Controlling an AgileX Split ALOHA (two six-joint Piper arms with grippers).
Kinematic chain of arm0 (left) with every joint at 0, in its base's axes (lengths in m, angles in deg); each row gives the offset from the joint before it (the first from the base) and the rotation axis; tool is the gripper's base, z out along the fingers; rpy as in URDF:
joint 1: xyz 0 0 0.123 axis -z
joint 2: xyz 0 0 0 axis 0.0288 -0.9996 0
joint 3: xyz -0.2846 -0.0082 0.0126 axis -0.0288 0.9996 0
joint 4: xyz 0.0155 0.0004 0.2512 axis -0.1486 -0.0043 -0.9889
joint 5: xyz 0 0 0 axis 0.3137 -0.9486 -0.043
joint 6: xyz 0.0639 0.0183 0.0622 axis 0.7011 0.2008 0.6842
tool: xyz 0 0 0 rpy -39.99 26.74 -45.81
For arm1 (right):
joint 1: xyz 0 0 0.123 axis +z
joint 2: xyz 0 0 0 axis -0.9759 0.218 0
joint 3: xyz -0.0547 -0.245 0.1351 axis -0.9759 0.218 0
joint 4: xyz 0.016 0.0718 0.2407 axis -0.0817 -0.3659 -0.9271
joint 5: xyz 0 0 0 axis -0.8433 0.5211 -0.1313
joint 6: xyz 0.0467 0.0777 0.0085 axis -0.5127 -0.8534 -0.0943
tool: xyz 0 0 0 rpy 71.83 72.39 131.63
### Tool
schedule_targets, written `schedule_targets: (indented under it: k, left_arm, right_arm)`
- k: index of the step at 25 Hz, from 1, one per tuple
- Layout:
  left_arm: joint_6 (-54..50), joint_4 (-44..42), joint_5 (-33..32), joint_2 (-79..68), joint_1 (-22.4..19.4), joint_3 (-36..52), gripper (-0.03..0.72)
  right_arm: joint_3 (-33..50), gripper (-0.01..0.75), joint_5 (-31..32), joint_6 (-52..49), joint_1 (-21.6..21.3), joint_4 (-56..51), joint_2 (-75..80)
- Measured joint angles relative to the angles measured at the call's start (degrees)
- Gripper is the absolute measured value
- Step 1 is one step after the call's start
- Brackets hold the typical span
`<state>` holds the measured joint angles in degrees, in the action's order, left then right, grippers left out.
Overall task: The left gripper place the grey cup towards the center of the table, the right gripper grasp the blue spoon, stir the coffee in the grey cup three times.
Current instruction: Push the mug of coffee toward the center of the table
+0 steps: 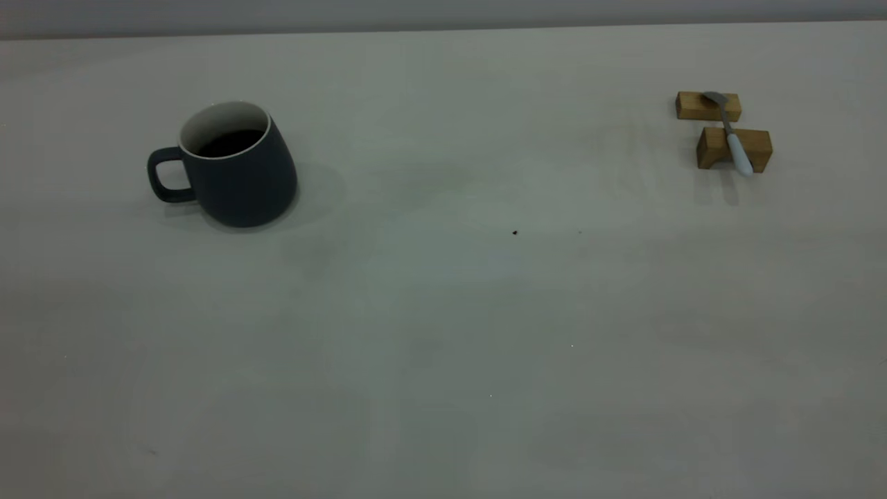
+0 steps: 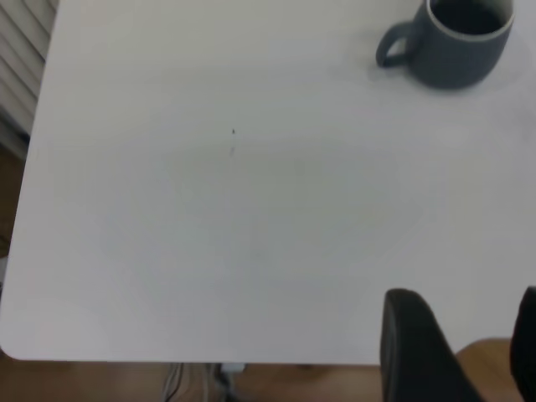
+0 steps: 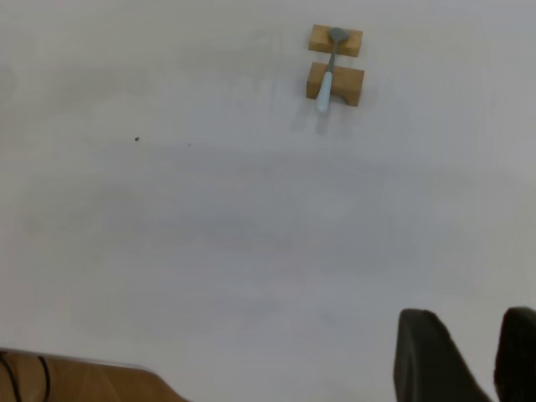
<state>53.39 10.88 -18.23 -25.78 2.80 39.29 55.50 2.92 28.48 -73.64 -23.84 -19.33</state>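
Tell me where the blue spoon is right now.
In the exterior view the blue spoon lies at the table's far right, resting across two wooden blocks, well apart from the grey cup at left.

Laboratory-type test bench: plain off-white table (image 1: 443, 346) against a bare grey wall (image 1: 443, 14), wood floor (image 2: 335, 381) and loose cables (image 2: 176, 381) below the edge.

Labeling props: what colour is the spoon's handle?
Pale light blue, with a grey metal neck and bowl; the blue spoon shows best in the exterior view.
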Motion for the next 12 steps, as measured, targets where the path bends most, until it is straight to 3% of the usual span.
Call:
schedule_targets:
  k: [7,12]
  left_arm:
    - [4.3,-1.6,7.8,-25.6,0.0,-8.9,0.481]
    - [15.0,-1.3,13.8,-42.4,0.0,-16.4,0.644]
  right_arm:
    - [0.0,0.240,0.0,0.0,0.0,0.0,0.0]
    - [0.0,0.240,0.0,0.0,0.0,0.0,0.0]
